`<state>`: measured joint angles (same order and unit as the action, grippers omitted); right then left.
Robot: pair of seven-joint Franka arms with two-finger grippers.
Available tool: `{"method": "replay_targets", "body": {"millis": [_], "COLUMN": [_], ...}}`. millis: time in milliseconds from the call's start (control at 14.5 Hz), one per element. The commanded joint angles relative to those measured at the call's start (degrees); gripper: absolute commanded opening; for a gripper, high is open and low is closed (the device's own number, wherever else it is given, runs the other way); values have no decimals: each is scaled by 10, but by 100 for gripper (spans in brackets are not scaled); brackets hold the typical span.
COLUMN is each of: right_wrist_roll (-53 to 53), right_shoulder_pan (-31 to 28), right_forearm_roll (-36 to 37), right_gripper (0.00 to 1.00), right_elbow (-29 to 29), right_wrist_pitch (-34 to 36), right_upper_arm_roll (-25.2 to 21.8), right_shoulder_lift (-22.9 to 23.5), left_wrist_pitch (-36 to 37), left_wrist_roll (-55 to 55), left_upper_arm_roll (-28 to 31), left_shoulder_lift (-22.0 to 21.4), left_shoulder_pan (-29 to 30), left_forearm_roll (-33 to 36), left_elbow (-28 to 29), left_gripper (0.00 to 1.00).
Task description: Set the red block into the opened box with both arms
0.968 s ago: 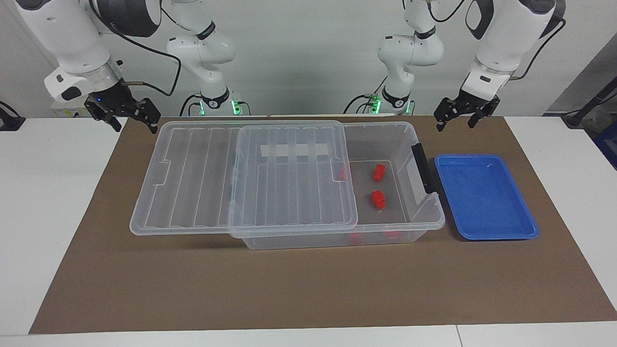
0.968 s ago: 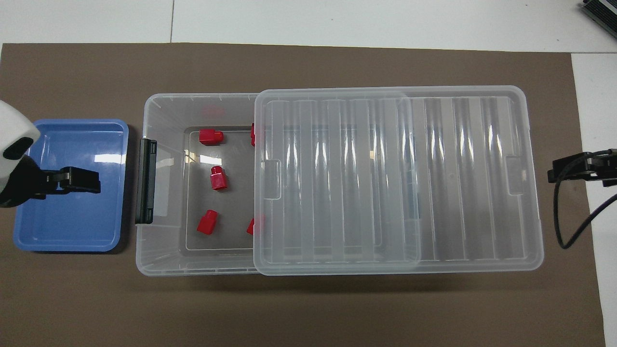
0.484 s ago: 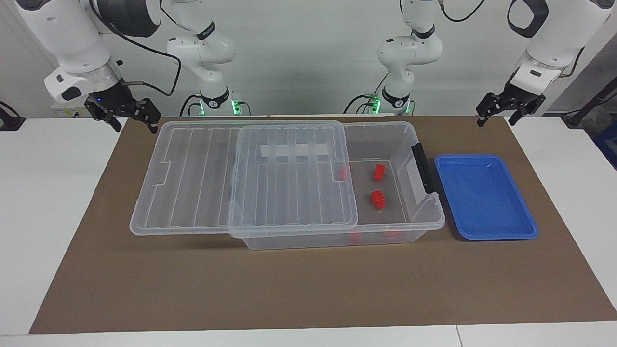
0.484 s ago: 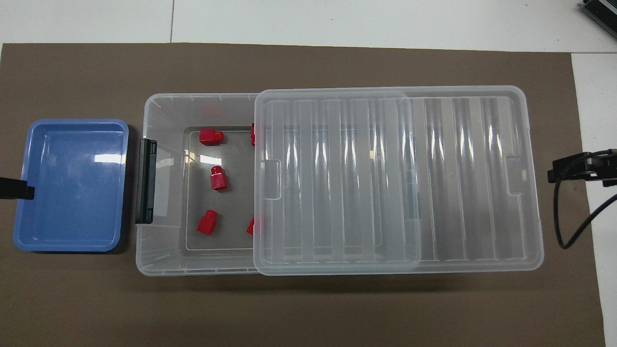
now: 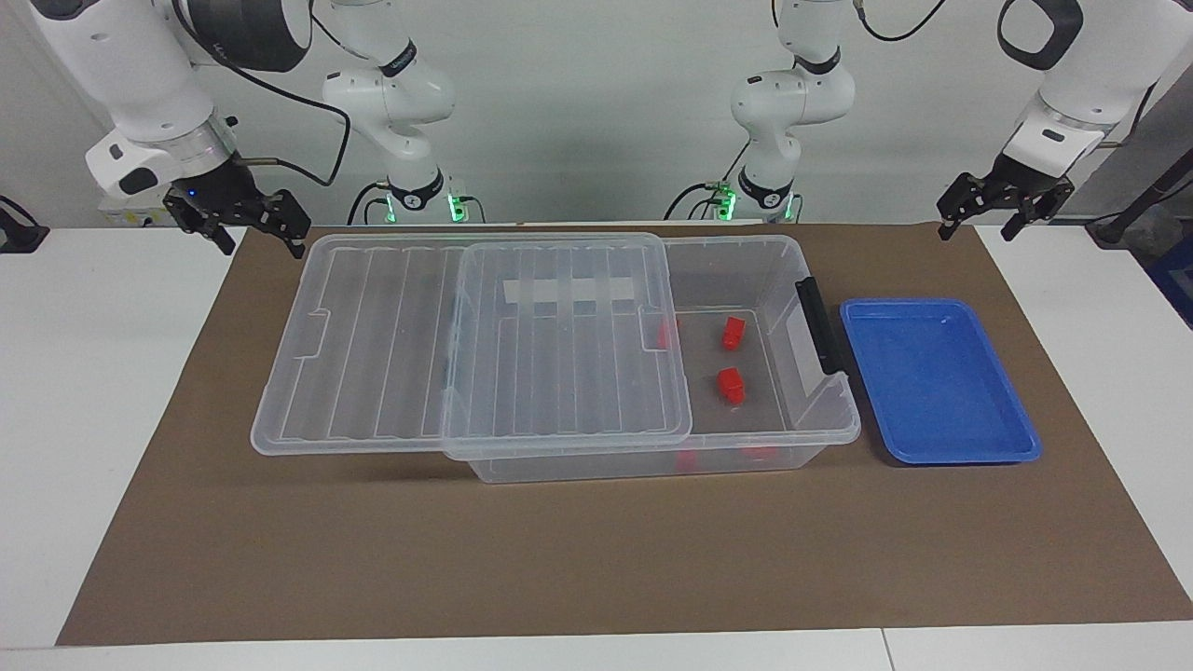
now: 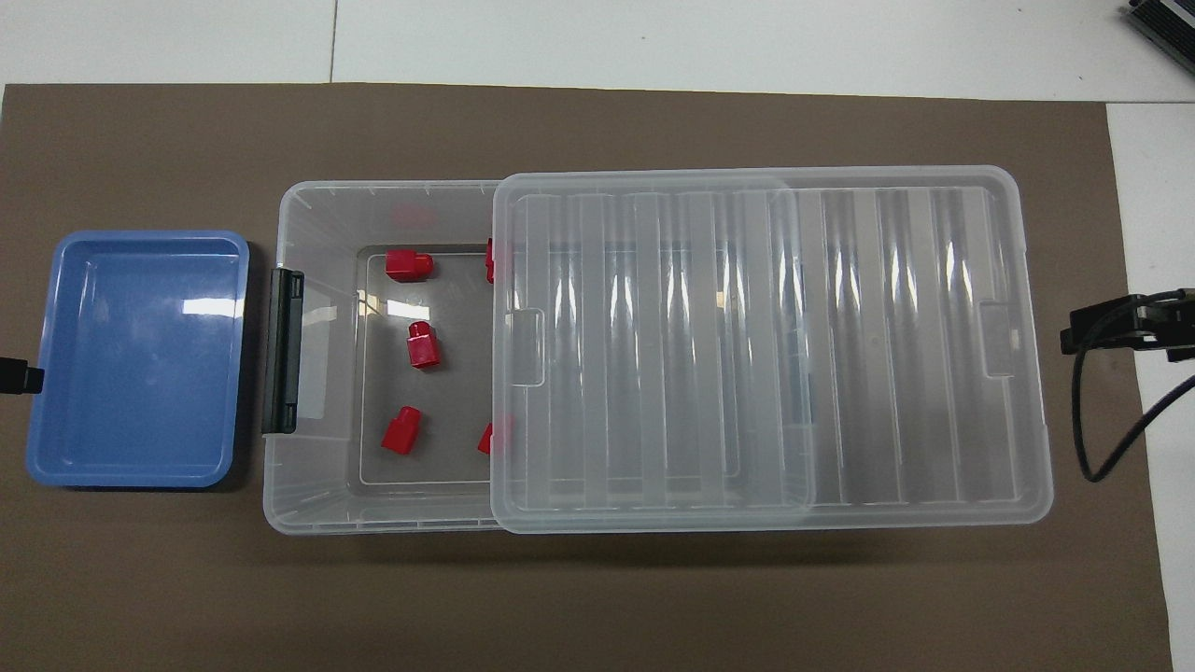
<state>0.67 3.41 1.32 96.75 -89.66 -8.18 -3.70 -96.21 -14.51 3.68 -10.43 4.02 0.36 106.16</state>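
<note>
Several red blocks (image 5: 730,384) (image 6: 422,345) lie on the floor of the clear box (image 5: 736,270) (image 6: 322,224), at its uncovered end by the black handle (image 5: 820,324). Two of them are half hidden under the ribbed lid (image 5: 466,345) (image 6: 775,345), which is slid toward the right arm's end and overhangs the box there. My left gripper (image 5: 977,229) (image 6: 19,376) hangs open and empty over the mat's edge beside the blue tray. Over the mat at the lid's end, my right gripper (image 5: 262,244) (image 6: 1106,329) is open and empty too.
An empty shallow blue tray (image 5: 937,377) (image 6: 140,359) lies beside the box's handle end, toward the left arm's end. A brown mat (image 5: 596,559) covers the white table. A black cable (image 6: 1088,420) loops below the right gripper.
The left gripper has drawn back from over the blue tray to beyond the tray's outer edge. The right arm, box, lid and blocks have not moved.
</note>
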Motion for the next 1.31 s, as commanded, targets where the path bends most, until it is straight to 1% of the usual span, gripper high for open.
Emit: {"method": "replay_targets", "body": {"millis": [0, 69, 138, 277, 346, 484, 553, 691, 899, 1106, 1244], "right_wrist_roll": [-4, -4, -4, -4, -4, -4, -4, -5, -5, -4, -6], "right_shoulder_pan": [0, 0, 0, 0, 0, 0, 0, 0, 0, 0, 0], "right_forearm_roll": [-3, -4, -4, -3, -4, -4, -4, -4, -4, -4, -4], "right_gripper": [100, 100, 100, 100, 100, 100, 100, 100, 100, 100, 100], "right_elbow": [3, 3, 3, 3, 3, 3, 3, 3, 3, 3, 2], "right_wrist_pitch": [9, 8, 8, 8, 8, 8, 7, 7, 5, 5, 5], "right_upper_arm_roll": [-1, -1, -1, -1, -1, -1, -1, -1, -1, -1, -1], "right_shoulder_lift": [-4, -4, -4, -3, -3, -3, -3, -3, -3, -3, -3], "left_wrist_pitch": [-19, -48, -41, -22, 2, 79, 100, 99, 109, 102, 104], "left_wrist_roll": [-3, -3, -2, 2, 2, 3, 4, 6, 5, -1, -44], "left_upper_arm_roll": [-11, -7, 2, 3, 2, 17, 24, 20, 30, 59, 78], "left_shoulder_lift": [-6, -4, 7, 24, 35, 62, 64, 46, 47, 47, 46], "left_shoulder_pan": [-14, -25, -44, -50, -52, -75, -88, -90, -97, -111, -111], "left_forearm_roll": [7, 7, 7, 7, 7, 8, 7, 7, 8, 8, 8], "left_elbow": [11, 16, 9, -5, -27, -97, -110, -91, -92, -90, -92], "left_gripper": [100, 100, 100, 100, 100, 100, 100, 100, 100, 100, 100]}}
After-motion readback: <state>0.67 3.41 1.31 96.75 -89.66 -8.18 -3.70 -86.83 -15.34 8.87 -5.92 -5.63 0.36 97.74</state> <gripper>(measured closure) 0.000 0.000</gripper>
